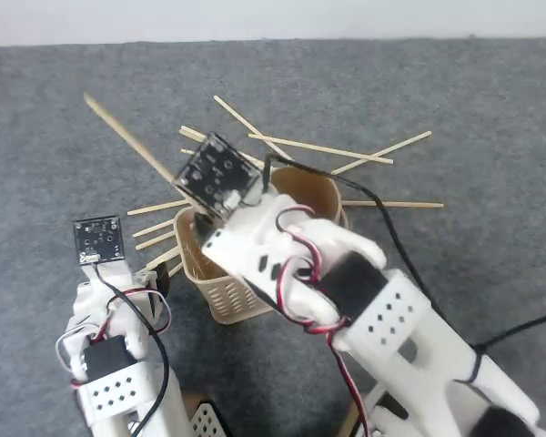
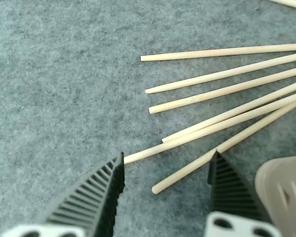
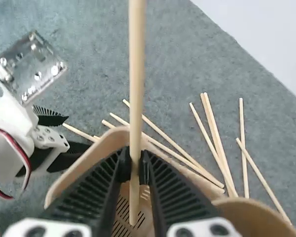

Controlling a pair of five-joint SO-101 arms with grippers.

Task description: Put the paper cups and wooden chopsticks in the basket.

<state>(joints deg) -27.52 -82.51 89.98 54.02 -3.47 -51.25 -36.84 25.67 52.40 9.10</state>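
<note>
- The right gripper (image 3: 134, 159) is clamped tight on a pale wooden chopstick (image 3: 136, 74); the stick stands upright, its lower end inside the beige slotted plastic basket (image 1: 226, 296) at the centre of the high view
- A brown paper cup (image 1: 308, 193) sits just right of centre, against the basket's far rim; whether it is inside, I cannot tell
- The left gripper (image 2: 168, 155) is spread wide and holds nothing; it hangs over the ends of loose chopsticks (image 2: 222, 74) on the grey carpet (image 2: 54, 74)
</note>
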